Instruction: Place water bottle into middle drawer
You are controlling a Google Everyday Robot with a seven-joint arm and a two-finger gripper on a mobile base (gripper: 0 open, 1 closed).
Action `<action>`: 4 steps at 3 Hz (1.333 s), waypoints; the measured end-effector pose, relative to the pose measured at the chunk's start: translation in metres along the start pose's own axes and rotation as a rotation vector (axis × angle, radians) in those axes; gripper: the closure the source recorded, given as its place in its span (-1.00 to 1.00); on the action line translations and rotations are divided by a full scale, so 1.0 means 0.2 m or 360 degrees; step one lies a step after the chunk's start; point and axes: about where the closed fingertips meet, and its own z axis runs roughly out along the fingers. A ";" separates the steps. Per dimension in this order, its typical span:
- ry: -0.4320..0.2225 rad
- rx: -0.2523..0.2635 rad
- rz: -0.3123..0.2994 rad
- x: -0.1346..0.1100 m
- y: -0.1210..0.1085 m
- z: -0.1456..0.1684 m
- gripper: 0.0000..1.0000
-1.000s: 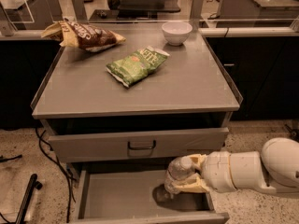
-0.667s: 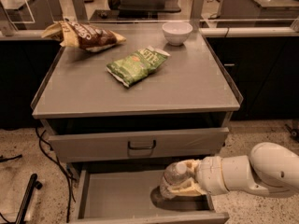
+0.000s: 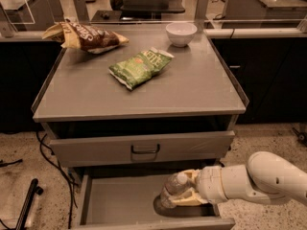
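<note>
Change: over the last second the gripper [image 3: 181, 196] has carried the water bottle [image 3: 172, 189] lower and a little leftward, deeper into the open middle drawer [image 3: 120, 201].
Bottle now: inside the drawer's right half, tilted with the white cap up and to the right, base down over a dark shadow on the floor; whether the base touches the floor cannot be told.
Jaws: closed around the bottle's body, gripping it from the right side.
Meaning for the task: the bottle looks nearly delivered; what seems left is the last settling onto the floor, the release and the pull-out.
Above the drawer: the closed drawer front [image 3: 144, 148] with its black loop handle overhangs the rear of the open drawer, so lifting out probably has to go forward, clear of it.
Arm: the white arm [image 3: 261, 178] reaches in from the right, over the drawer's right wall.
Surface: the cabinet top [image 3: 201, 90] carries a white bowl [image 3: 181, 33] near its far right corner, a brown chip bag [image 3: 86, 36] at its far left corner, a green chip bag [image 3: 140, 67] mid-surface; none obstruct.
</note>
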 end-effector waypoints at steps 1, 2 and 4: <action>0.0034 0.0016 -0.0018 0.11 -0.02 0.06 1.00; 0.0082 0.0021 -0.0022 0.27 -0.06 0.17 1.00; 0.0121 -0.0018 -0.0030 0.49 -0.13 0.37 1.00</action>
